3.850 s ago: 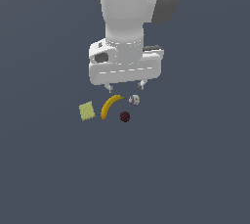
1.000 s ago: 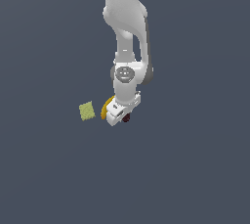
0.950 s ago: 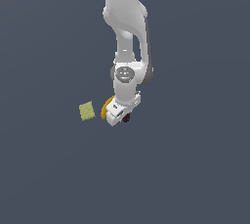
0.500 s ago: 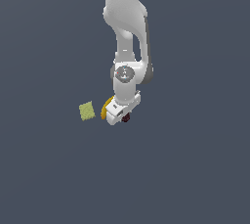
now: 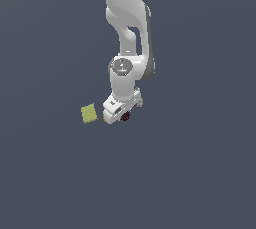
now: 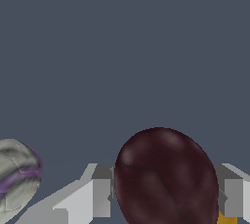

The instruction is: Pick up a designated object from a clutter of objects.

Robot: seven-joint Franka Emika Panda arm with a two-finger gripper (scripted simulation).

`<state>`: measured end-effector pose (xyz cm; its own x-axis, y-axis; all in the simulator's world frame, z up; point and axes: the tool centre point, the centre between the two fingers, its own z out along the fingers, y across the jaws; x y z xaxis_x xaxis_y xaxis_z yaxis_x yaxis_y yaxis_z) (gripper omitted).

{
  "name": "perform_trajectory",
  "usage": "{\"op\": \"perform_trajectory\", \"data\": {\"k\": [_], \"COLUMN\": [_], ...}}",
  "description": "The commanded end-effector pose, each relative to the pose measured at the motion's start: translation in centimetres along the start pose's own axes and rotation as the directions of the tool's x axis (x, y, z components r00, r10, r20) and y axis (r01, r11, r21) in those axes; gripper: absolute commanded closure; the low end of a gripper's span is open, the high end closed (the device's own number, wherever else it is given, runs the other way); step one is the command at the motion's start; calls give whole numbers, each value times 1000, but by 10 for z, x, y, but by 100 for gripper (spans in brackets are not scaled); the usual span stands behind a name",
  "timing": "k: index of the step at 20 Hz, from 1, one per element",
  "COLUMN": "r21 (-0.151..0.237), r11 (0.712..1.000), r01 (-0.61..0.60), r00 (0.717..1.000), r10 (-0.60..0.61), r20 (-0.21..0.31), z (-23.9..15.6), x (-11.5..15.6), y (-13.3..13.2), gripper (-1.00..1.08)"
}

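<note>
Maroon ball (image 6: 166,178) sat pinched between the end effector's (image 5: 123,116) fingers (image 6: 101,196), shifted slightly over the last second; whitish ball (image 6: 17,178) lay just beside, so lifting seemed next.

The arm reaches down to the desk (image 5: 200,173), and its end effector (image 5: 123,114) sits over the clutter. A ball (image 6: 166,176) lies between the two fingers (image 6: 100,196), one on either side of it. A second ball (image 6: 17,179) lies just outside one finger. A square pad (image 5: 89,113) lies apart, on the exterior view's left of the end effector.
</note>
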<state>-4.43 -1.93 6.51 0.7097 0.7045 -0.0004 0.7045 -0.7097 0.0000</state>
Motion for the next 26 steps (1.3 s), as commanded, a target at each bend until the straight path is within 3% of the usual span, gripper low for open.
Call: {"op": "perform_trajectory", "data": {"k": [1,26], "r21": [-1,1], "r11": [1000,1000], "r01": [0,0], "r00": [1000,1000], "r10": [0,0], "r20": [-1,-2], "z": [-16,-251], "x": [-6,-102], "y": [5,85], "gripper": [108,108]}}
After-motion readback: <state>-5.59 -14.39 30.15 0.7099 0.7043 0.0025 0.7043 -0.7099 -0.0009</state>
